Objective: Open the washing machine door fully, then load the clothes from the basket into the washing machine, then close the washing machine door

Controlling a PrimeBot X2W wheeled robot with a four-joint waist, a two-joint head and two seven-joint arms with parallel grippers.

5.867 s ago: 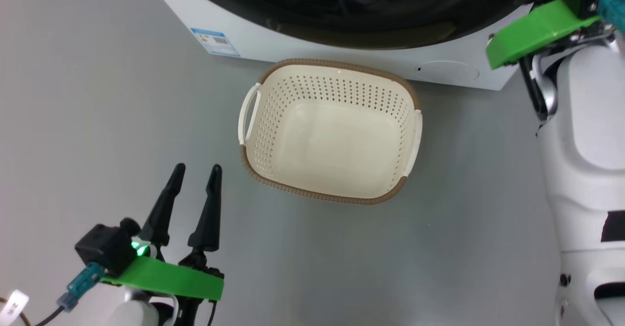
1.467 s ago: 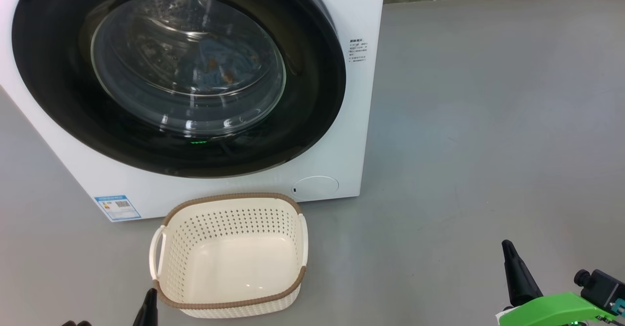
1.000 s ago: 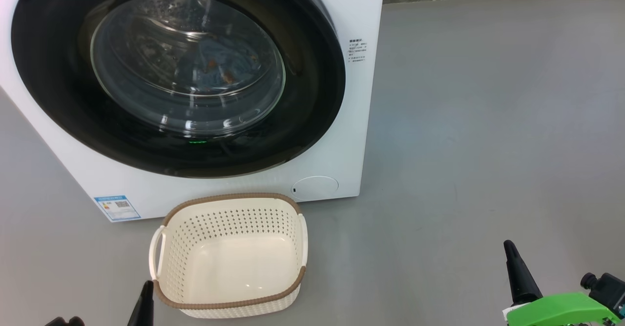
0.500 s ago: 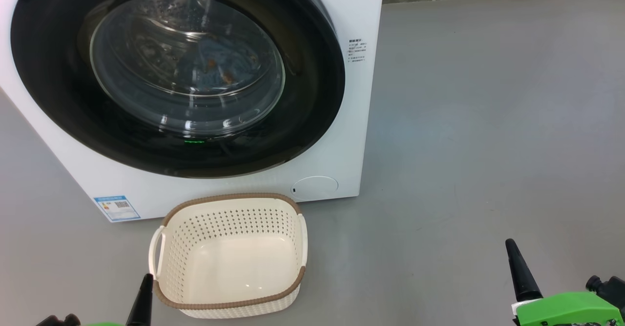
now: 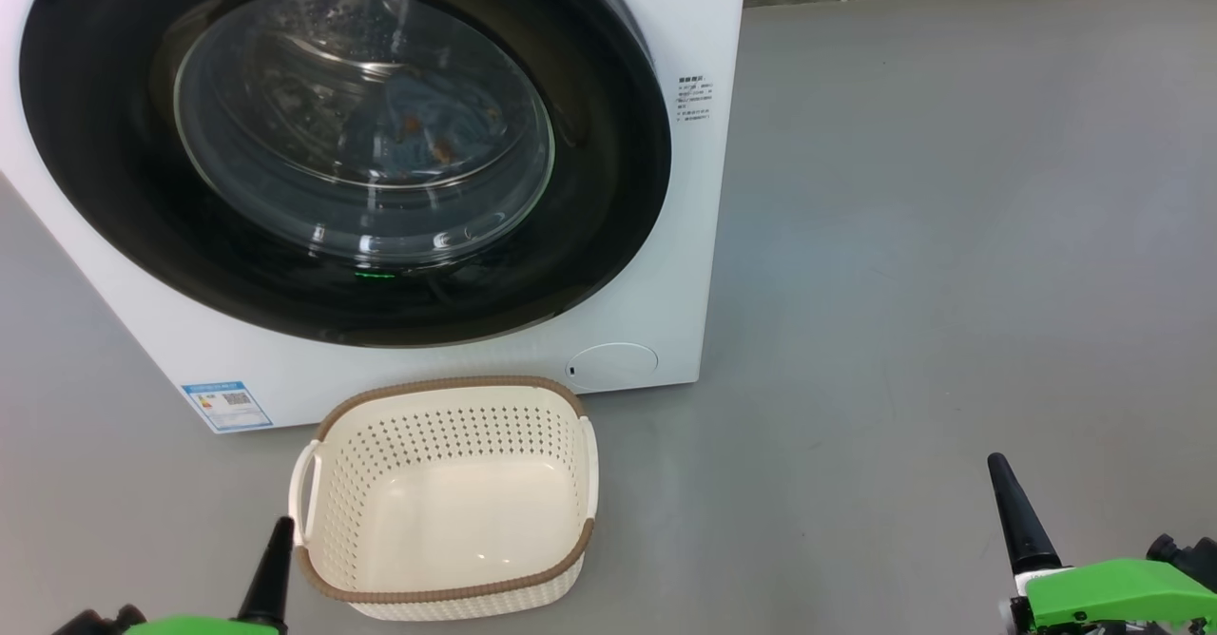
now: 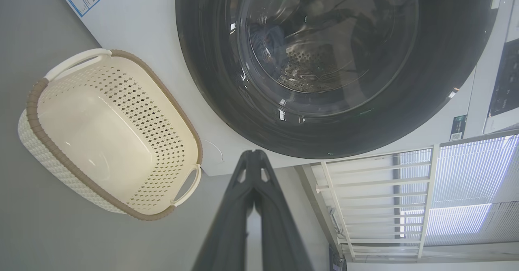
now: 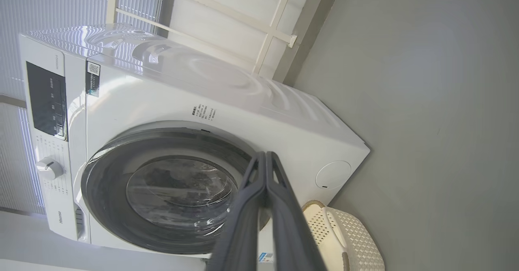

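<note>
The white washing machine (image 5: 704, 236) stands ahead with its door (image 5: 608, 160) shut, black rim flush against the front. Through the glass I see the clothes (image 5: 428, 131), blue fabric with orange spots, lying in the drum. On the floor in front stands the cream basket (image 5: 447, 384) with nothing in it. My left gripper (image 5: 280, 530) is shut, low beside the basket's left corner. My right gripper (image 5: 998, 469) is shut too, far to the right over bare floor. The left wrist view looks past shut fingers (image 6: 243, 206) at the basket (image 6: 34, 100) and door (image 6: 332, 137). The right wrist view shows shut fingers (image 7: 247, 206) before the machine (image 7: 243, 96).
Grey floor (image 5: 951, 236) spreads to the right of the machine. A round service flap (image 5: 613, 366) and a blue label (image 5: 226, 405) sit on the machine's lower front. A white frame with blinds (image 6: 405, 190) stands behind the machine.
Since the earliest frame the head camera has lifted from the basket to the closed door. Over the last second both grippers have only drifted slightly; the door and basket have not moved.
</note>
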